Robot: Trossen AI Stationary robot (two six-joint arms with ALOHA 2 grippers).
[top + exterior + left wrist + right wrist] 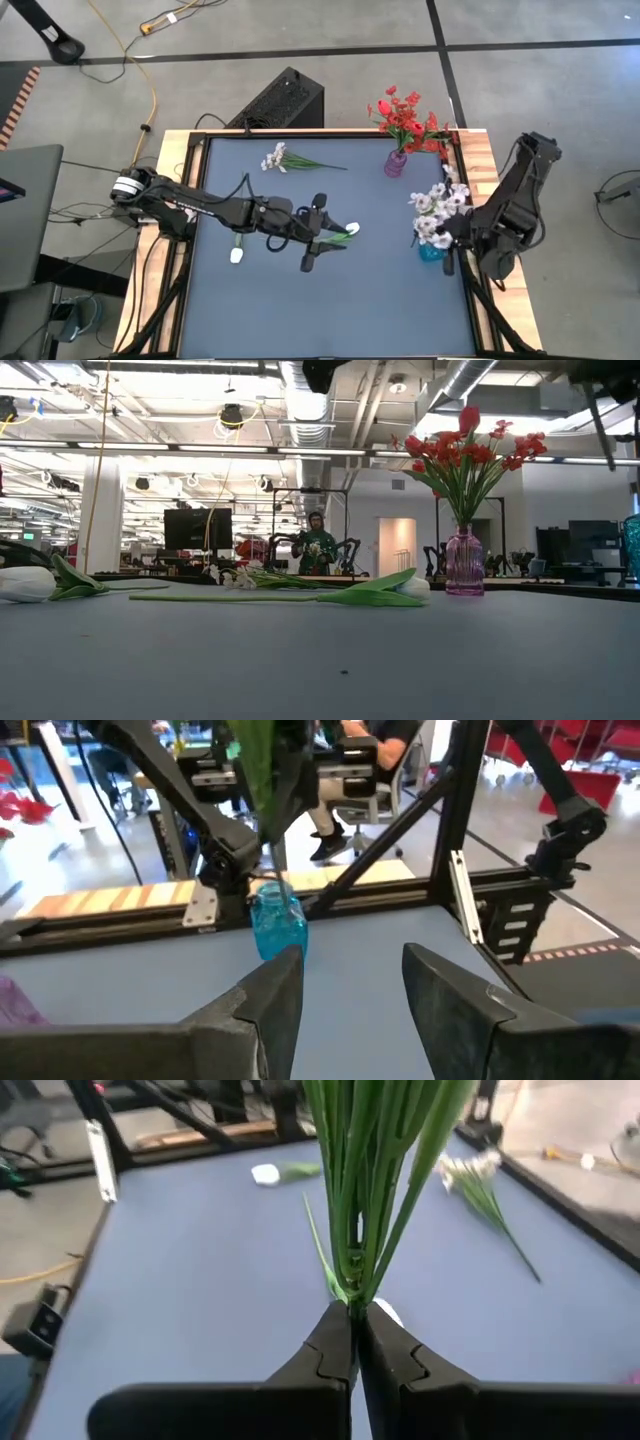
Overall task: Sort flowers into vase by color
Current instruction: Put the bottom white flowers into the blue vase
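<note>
The left claw (318,240) stood released over a white tulip (340,235) — the right claw (352,1342) pinched green stems (365,1190) above the blue vase (432,251).

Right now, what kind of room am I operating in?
Likely an open robotics lab or industrial office: exposed ceiling ducts, another robot arm rig at a far bench, a person in an office chair beyond the table.

An open-plan robotics lab: exposed ceiling ducts (300,405) and strip lights run overhead, another arm rig (315,550) with a seated person stands far beyond the counter (320,660), office chairs (365,780) show behind, and cables (140,70) trail across the taped concrete floor.
</note>
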